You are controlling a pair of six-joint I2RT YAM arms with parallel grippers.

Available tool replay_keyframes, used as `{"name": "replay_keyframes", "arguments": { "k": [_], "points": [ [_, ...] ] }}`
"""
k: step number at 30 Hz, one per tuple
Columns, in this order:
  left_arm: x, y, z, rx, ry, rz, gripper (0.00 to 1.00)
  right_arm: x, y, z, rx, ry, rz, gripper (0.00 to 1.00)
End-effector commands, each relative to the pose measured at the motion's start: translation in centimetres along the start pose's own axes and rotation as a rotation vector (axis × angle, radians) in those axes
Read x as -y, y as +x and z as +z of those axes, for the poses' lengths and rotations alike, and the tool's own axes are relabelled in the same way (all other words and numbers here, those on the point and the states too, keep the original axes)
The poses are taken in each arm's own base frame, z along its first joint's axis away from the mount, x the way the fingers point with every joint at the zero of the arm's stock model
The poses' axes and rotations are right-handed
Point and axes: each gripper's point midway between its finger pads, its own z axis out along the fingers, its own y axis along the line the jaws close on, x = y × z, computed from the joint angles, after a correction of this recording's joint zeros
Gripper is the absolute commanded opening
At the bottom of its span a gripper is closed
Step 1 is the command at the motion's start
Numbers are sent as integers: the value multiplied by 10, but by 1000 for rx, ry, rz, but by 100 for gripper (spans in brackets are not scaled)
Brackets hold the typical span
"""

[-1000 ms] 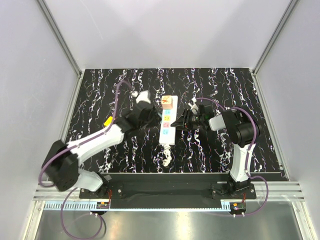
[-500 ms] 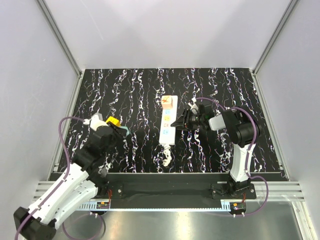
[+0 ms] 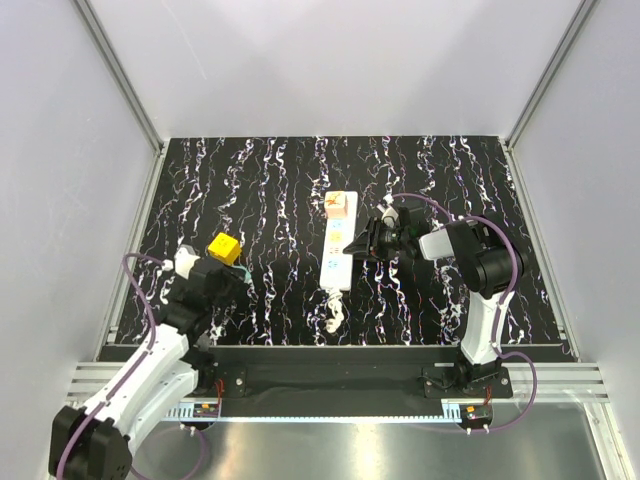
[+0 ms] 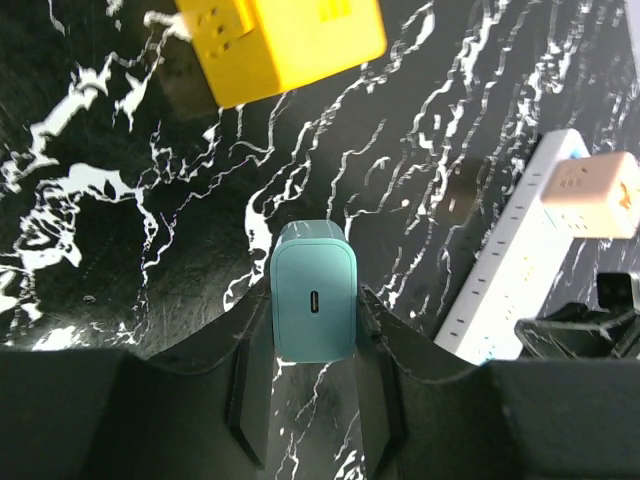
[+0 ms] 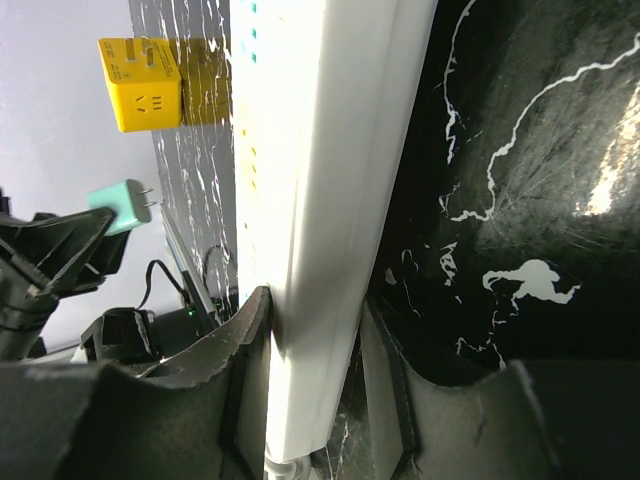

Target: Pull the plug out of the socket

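Left hand (image 4: 313, 300) is clamped on a teal plug (image 4: 313, 325), clear of the socket (image 3: 336, 255) at the middle of the table (image 3: 450, 180) (right hand (image 5: 315, 320) grips its sides). Yellow plug (image 3: 222, 248) lies loose; peach plug (image 3: 338, 205) sits unpulled in the far outlet.

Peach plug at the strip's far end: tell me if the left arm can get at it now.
Probably not yet. The left fingers are shut on the teal plug, so they must drop it first. The peach plug stands uncovered; the right fingers clamp the strip apart from it.
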Motion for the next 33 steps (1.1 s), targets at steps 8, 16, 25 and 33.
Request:
{"name": "replay_keyframes", "arguments": {
  "k": [8,16,25,33],
  "points": [
    [31,-13,34,51,81,-87,0,20,2,-1,22,102,-54,17],
    [21,-15,58,37,33,-64,0,19,1,1,20,93,-48,18],
    [2,2,75,-24,-8,-58,0,21,3,2,14,93,-37,18],
    [-22,12,71,-41,-77,-54,23,21,4,3,10,84,-31,18]
  ]
}}
